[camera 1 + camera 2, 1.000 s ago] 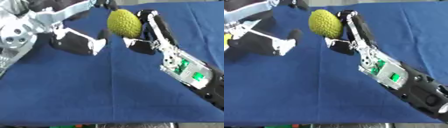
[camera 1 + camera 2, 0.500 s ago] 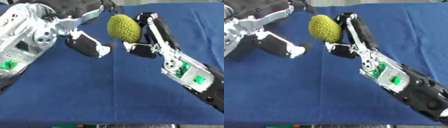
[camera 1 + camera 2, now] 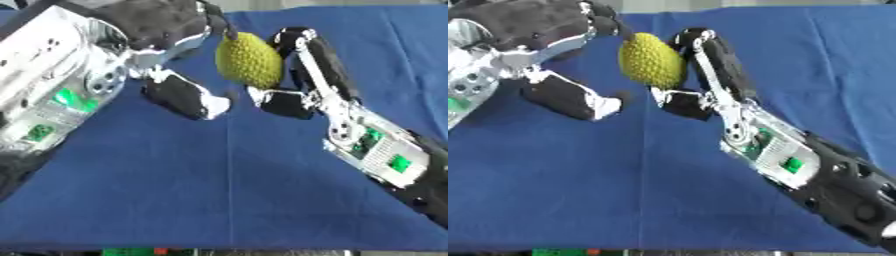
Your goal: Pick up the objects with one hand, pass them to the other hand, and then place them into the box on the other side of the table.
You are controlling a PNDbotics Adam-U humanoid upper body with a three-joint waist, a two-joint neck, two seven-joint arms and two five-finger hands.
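A yellow-green bumpy fruit [image 3: 249, 61] hangs above the blue table, tilted down to the right. My right hand [image 3: 302, 75] comes in from the lower right and is shut on it, with its fingers [image 3: 306, 50] against the fruit's right side and its thumb [image 3: 280, 102] under the bottom. My left hand [image 3: 162, 30] reaches in from the upper left. One of its fingertips [image 3: 226, 31] is at the fruit's top left, and its thumb [image 3: 185, 96] stands apart, below and left of the fruit. The left hand is open around the fruit's left side.
The blue tablecloth [image 3: 219, 190] covers the whole table below the hands. Its near edge runs along the bottom of the view, its far edge along the top. No box shows in either view.
My left hand has come down a little. The right hand has kept hold of the fruit and shifted slightly.
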